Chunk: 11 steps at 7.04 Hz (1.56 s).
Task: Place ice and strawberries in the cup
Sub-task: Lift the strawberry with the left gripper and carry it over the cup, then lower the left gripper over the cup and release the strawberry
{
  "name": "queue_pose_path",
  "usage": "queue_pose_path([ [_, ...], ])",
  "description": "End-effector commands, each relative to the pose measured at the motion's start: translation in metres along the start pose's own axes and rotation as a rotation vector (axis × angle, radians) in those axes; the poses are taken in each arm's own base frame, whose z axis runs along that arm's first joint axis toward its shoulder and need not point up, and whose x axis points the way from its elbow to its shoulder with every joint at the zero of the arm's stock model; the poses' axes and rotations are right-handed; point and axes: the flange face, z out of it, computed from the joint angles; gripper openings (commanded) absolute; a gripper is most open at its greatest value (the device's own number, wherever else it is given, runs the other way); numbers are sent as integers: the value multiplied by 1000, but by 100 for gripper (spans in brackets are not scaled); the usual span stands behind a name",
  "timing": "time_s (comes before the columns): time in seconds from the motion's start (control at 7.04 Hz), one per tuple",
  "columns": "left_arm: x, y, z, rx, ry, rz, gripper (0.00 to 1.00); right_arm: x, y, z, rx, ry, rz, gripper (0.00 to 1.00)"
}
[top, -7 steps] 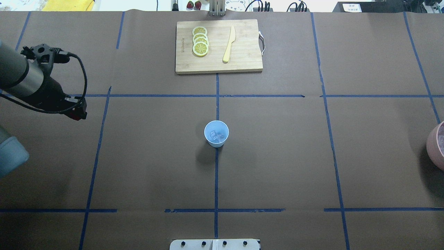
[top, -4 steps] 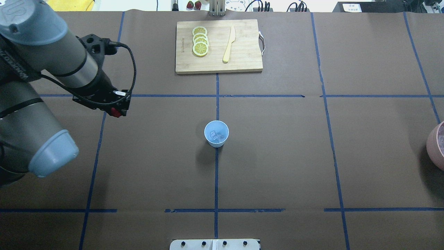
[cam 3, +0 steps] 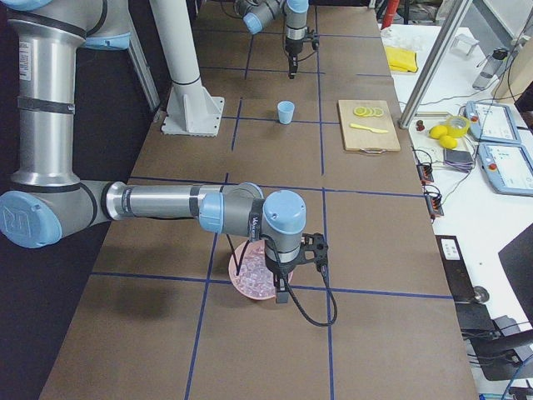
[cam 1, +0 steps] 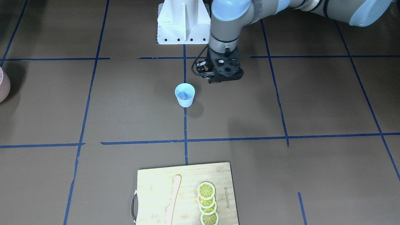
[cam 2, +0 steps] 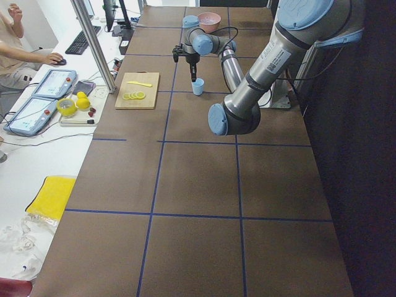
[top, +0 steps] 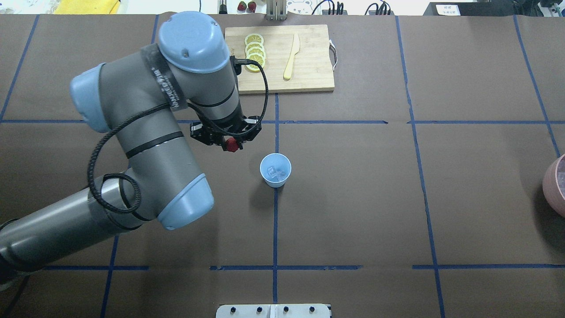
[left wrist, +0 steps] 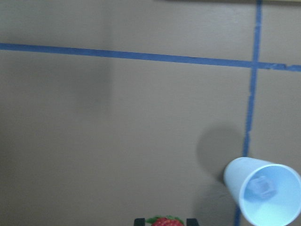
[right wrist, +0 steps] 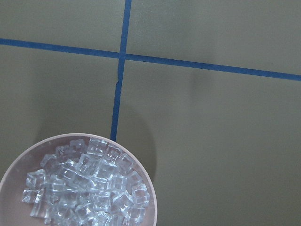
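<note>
The light-blue cup (top: 275, 170) stands upright at the table's middle and holds a few cubes of ice (top: 274, 173), also visible inside it from the left wrist (left wrist: 261, 187). My left gripper (top: 231, 145) hangs up and to the left of the cup, apart from it, shut on a small red strawberry (left wrist: 164, 221). In the front-facing view this gripper (cam 1: 215, 82) sits right of the cup (cam 1: 185, 94). My right gripper (cam 3: 279, 293) hovers over a pink bowl (cam 3: 246, 279). I cannot tell whether it is open or shut.
The pink bowl (right wrist: 151, 190) at the table's right edge is full of ice cubes (right wrist: 89, 188). A wooden cutting board (top: 309, 66) at the back carries lemon slices (top: 255, 53) and a wooden knife (top: 291, 57). Two red berries (top: 246, 6) lie beyond the far edge.
My left arm has swung in from the left edge toward the middle, carrying the strawberry to just beside the cup. The cup and board have not moved.
</note>
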Motion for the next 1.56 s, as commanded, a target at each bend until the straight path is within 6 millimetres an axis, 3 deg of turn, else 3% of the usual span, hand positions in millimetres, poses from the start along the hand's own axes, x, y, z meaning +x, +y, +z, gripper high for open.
queue_pose_path([
  [0.0, 49, 11, 18, 4, -12, -20, 6, 0, 1, 1, -2, -2, 3, 100],
  [0.14, 67, 14, 35, -5, -2, -26, 8, 0, 0, 0, 0, -2, 0, 100],
  [0.43, 73, 19, 48, -13, 11, -26, 22, 0, 0, -1, 2, -1, 0, 100],
  [0.57, 73, 19, 49, -14, 10, -24, 57, 0, -1, -1, 2, -1, 0, 100],
  [0.71, 72, 20, 50, -16, 8, -20, 78, 0, 0, 0, 1, -1, 1, 100],
  [0.99, 71, 20, 49, -14, 10, -19, 98, -1, 0, -1, 2, -1, 0, 100],
  [1.28, 53, 17, 54, -12, -2, 1, 99, -1, 0, -1, 2, -3, 0, 100],
  [1.42, 8, 4, 54, 4, -12, 59, 99, -2, 0, -2, 3, -2, 0, 100],
])
